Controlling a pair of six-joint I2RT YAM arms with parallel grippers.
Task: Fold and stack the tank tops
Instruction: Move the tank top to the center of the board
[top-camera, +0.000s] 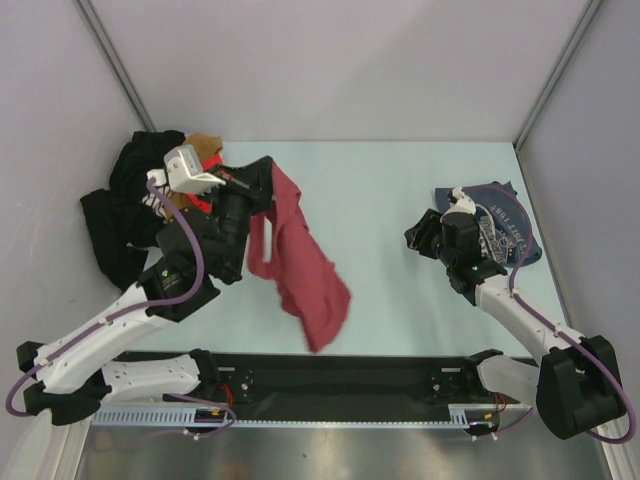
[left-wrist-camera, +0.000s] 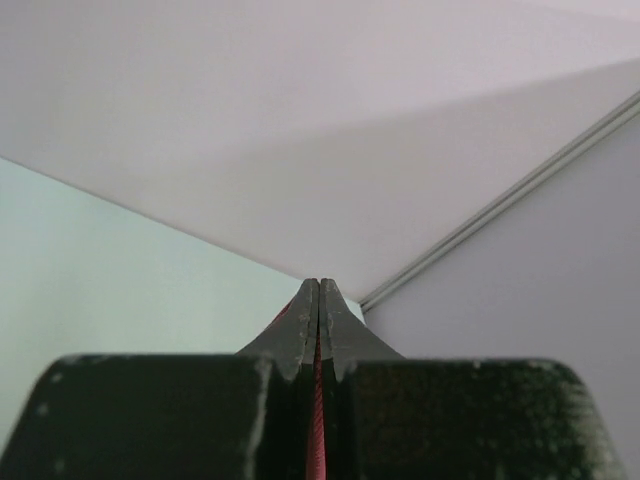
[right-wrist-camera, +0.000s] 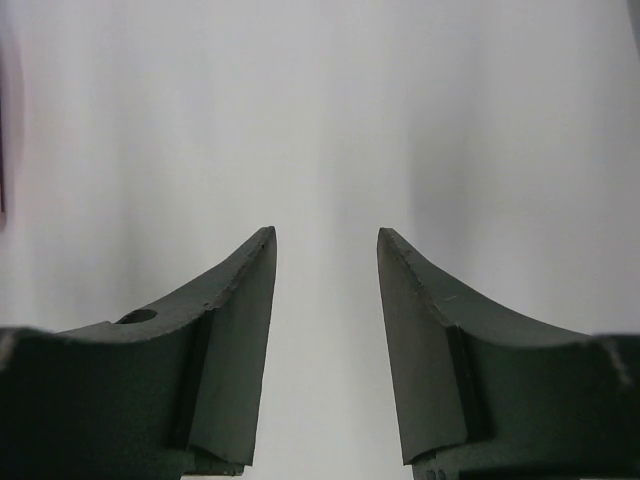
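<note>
Top external shows the task about midway. The slate blue-grey tank top lies at the right rear of the tabletop, apparently already folded into a compact shape and partly hidden by the right arm. The maroon tank top is not yet folded. It hangs crumpled from the left end effector, whose jaws are pressed together on a sliver of red cloth in the left wrist view. Its lower end seems to reach the tabletop near the front. The right end effector stands apart and empty, just left of the blue-grey top. What is left, I judge, is to spread the maroon one, fold it and stack it on the other. Bare tabletop between the arms gives room for that. The black clothes crowd the left rear corner, and walls close in on both sides.
</note>
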